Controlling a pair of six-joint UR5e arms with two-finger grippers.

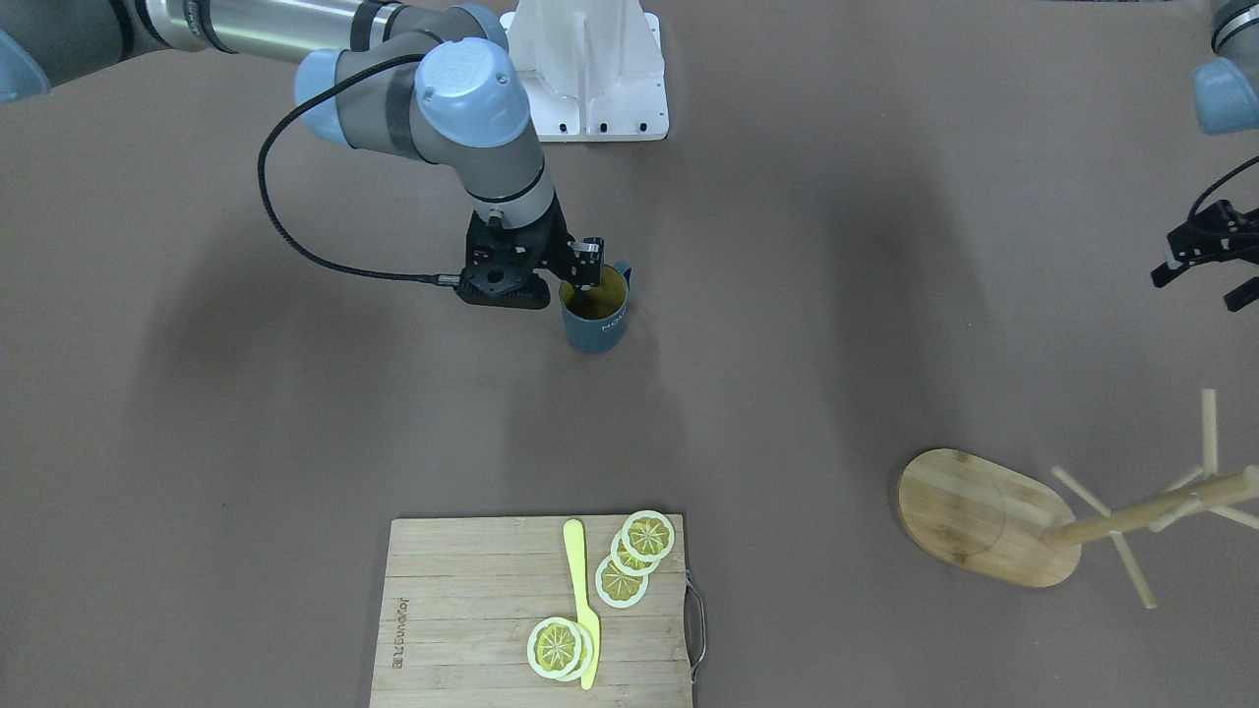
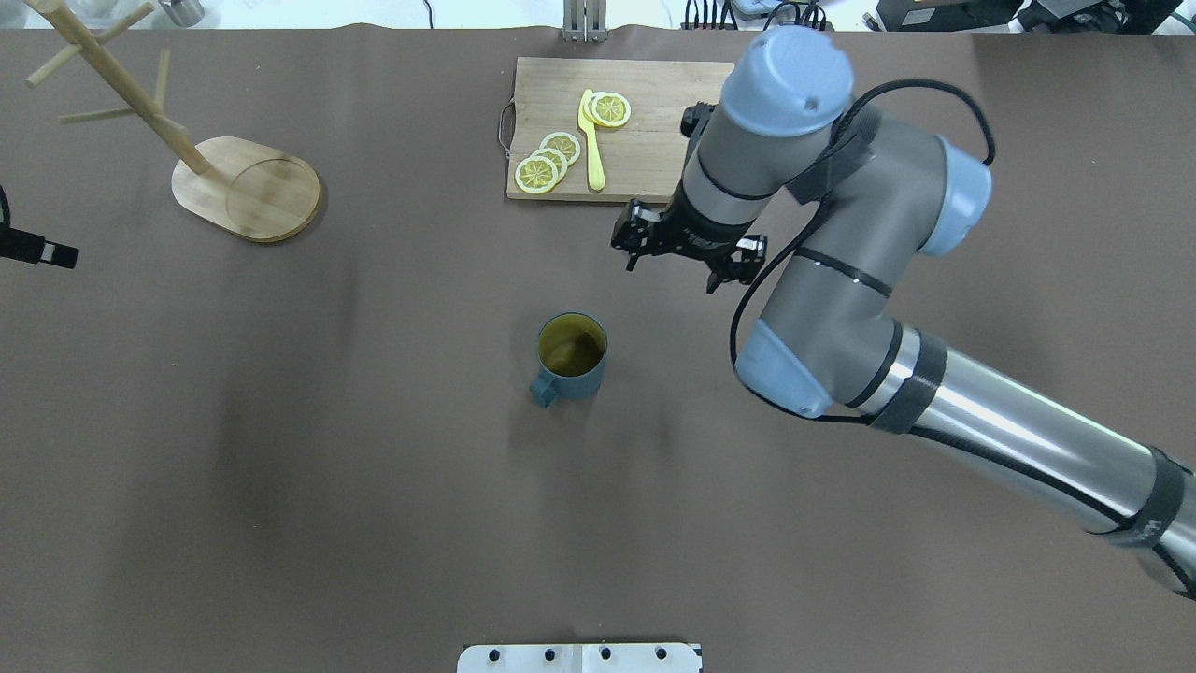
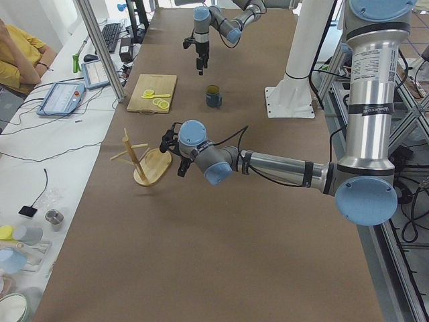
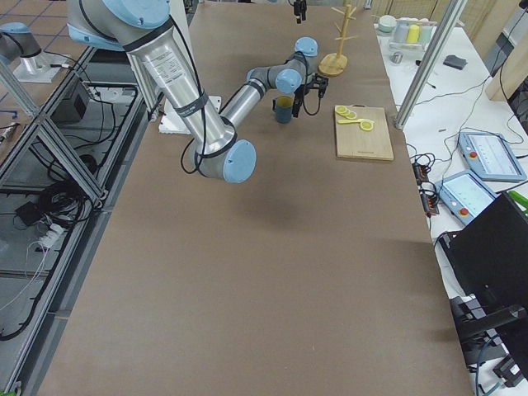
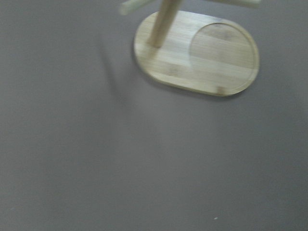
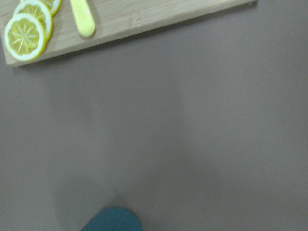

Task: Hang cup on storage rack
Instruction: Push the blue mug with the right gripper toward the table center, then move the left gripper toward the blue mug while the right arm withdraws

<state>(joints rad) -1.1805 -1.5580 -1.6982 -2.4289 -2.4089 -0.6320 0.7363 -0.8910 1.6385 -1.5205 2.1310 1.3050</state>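
The dark teal cup (image 2: 572,360) stands upright on the table's middle, olive inside, its handle toward the robot's near left; it also shows in the front view (image 1: 595,320). My right gripper (image 2: 675,269) hangs open and empty above the table, between the cup and the cutting board, apart from the cup. A teal edge of the cup (image 6: 110,221) shows at the bottom of the right wrist view. The bamboo storage rack (image 2: 248,187) stands at the far left with empty pegs. My left gripper (image 1: 1202,275) is open and empty near the rack's base (image 5: 202,55).
A wooden cutting board (image 2: 645,112) with lemon slices (image 2: 547,164) and a yellow knife (image 2: 590,140) lies at the far middle. The white arm mount (image 2: 579,657) is at the near edge. Operators' gear lies on a side bench (image 3: 60,100).
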